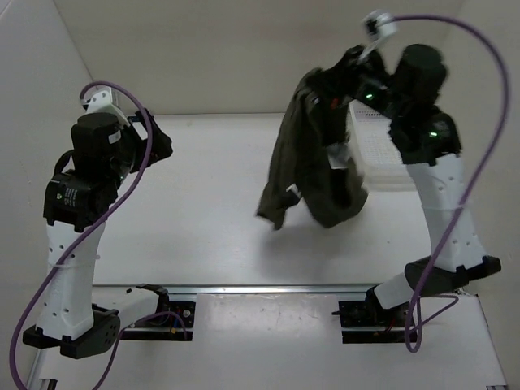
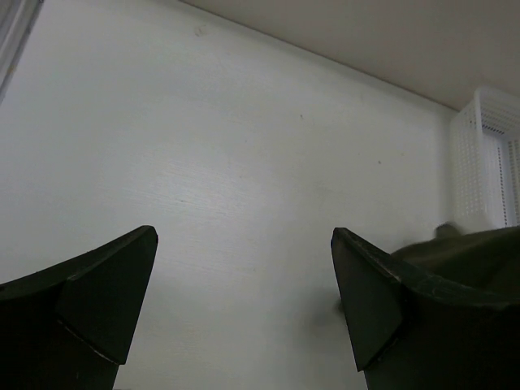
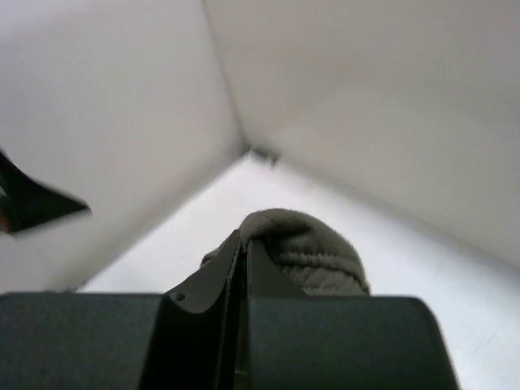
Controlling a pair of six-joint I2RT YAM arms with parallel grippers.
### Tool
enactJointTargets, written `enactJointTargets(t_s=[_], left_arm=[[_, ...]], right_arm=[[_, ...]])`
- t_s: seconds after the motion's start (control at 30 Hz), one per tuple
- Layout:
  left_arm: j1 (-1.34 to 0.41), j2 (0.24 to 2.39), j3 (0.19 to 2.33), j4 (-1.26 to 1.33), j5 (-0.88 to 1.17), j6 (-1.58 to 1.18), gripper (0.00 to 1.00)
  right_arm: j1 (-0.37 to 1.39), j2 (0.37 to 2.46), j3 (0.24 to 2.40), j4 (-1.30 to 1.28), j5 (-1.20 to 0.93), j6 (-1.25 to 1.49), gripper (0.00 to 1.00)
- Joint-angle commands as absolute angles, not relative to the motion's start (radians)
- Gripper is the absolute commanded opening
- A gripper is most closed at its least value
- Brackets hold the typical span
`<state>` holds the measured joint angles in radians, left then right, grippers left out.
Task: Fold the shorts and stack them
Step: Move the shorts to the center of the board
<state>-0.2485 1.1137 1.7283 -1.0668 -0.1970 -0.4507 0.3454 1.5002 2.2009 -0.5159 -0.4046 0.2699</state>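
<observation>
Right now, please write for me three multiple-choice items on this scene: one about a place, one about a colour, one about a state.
1. Where does the white mesh basket stand?
A. On the right, beside the right arm
B. Beside the left arm
C. Between the two arm bases

2. What colour are the shorts?
A. Red
B. Dark olive-green
C. White

3. How is the right end effector?
A. Open and empty
B. Open over the basket
C. Shut on the shorts

Answers: 1 A, the overhead view shows it by that arm; 2 B, the hanging fabric is olive; 3 C, the wrist view shows the fingers pressed together on gathered fabric.
</observation>
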Motion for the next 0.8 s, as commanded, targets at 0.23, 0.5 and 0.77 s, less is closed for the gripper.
enactJointTargets(t_s=[0.23, 0.5, 0.77], left_arm=[[-0.233, 1.138, 1.831, -1.279, -0.135, -0.456, 1.0], [-0.258, 1.003, 1.257, -1.083, 0.044, -0.583, 0.59], [-0.291, 1.055, 0.824, -0.901, 0.179, -0.83, 0.87]], right_arm=[[0.48, 1.588, 1.693, -0.699, -0.155, 0.235, 0.88], [0.468, 1.298, 1.281, -0.647, -0.143, 0.388, 0.27], [0.623, 1.337, 1.137, -0.603, -0.15, 0.531, 0.79]])
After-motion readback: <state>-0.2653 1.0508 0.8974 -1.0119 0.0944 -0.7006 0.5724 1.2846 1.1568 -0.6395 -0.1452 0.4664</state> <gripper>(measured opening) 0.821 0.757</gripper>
